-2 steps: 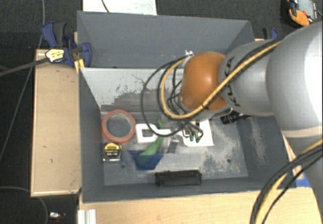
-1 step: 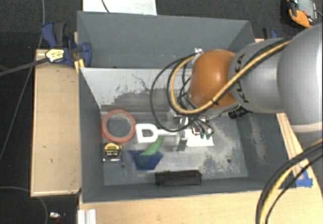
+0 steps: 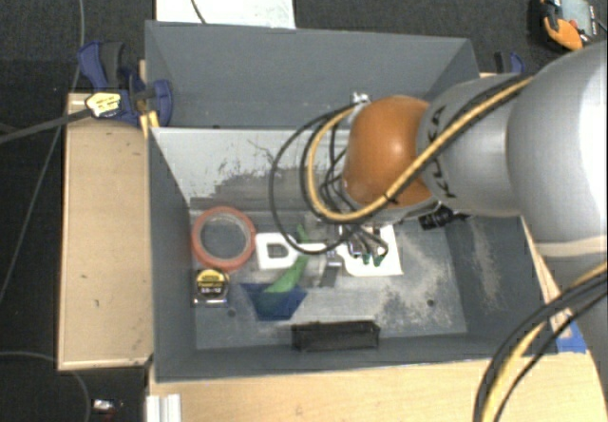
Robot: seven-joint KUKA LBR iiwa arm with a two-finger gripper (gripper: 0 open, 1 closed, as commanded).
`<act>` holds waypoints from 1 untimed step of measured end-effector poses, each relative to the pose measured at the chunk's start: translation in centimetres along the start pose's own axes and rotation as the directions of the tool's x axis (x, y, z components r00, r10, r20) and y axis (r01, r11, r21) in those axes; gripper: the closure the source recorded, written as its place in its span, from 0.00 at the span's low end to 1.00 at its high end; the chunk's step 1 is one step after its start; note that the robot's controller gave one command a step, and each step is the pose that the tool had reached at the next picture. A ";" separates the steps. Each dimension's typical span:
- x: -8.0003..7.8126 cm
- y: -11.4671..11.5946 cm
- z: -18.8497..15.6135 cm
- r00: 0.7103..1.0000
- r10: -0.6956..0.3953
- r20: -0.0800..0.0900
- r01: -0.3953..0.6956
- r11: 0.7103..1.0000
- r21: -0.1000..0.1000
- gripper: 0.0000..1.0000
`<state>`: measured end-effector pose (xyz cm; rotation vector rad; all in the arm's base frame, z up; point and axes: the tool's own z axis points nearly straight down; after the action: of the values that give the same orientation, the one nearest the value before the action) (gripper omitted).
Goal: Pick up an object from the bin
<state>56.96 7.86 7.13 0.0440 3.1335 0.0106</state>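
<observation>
The gripper sits low in the middle of the grey metal bin, under the robot's orange wrist cover and a loop of black and yellow cables. Those parts hide it, so I cannot tell whether it is open or closed, and nothing can be seen held in it.

It is down among three close neighbours. Just left of it are the white square block with a hole and the green curved piece, which leans on the blue folded piece. Just right of it is the flat white card with dark marks. The thing to be picked is probably one of these, at frame centre, slightly below the middle.

Risks from here, as I judge them:
- The green piece touches the white block and the blue piece, so a closing grip could catch two things or push one aside.
- The white card lies flat on the floor, so the grip may slide off it or jam against the metal.
- The hanging cables could drag over nearby things as the arm lifts.

There is one of each thing, seven in all. Besides the four above, they are the orange translucent tape ring at left, the yellow and black tape measure below it, and the black rectangular bar along the bottom wall
</observation>
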 end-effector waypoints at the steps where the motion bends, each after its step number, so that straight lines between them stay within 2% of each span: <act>1: -0.5 -1.4 -0.1 1.000 -0.029 0.002 0.029 1.000 0.004 1.00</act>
<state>57.39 6.43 7.19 -0.0011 3.1314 0.0047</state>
